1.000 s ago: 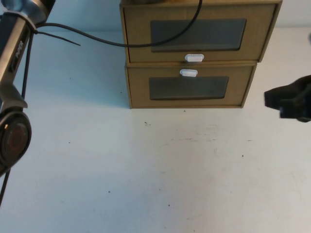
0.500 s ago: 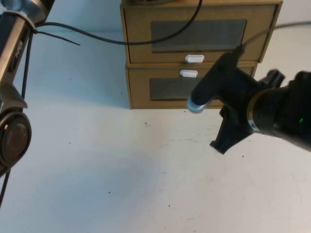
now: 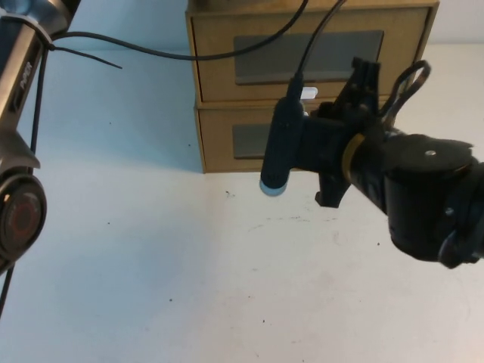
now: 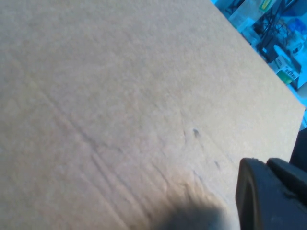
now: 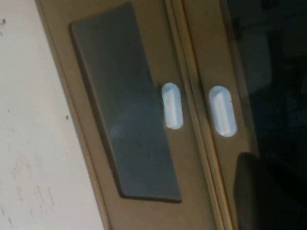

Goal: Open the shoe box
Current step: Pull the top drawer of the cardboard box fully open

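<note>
Two cardboard shoe boxes are stacked at the top centre of the high view on the white table point(image 3: 189, 265), the upper box point(image 3: 215, 60) on the lower box point(image 3: 227, 140), both fronts flush and closed. The right gripper point(image 3: 367, 66) sits right of centre, just in front of the boxes and pointing at them, jaws drawn narrow and holding nothing. Its camera shows the lower handle point(image 5: 171, 105) and upper handle point(image 5: 222, 110) side by side, neither touched. The left arm point(image 3: 19, 151) runs down the left edge. The left gripper point(image 4: 268, 191) hangs close over a bare cardboard surface point(image 4: 120, 96); whether it is wide or narrow cannot be told.
</note>
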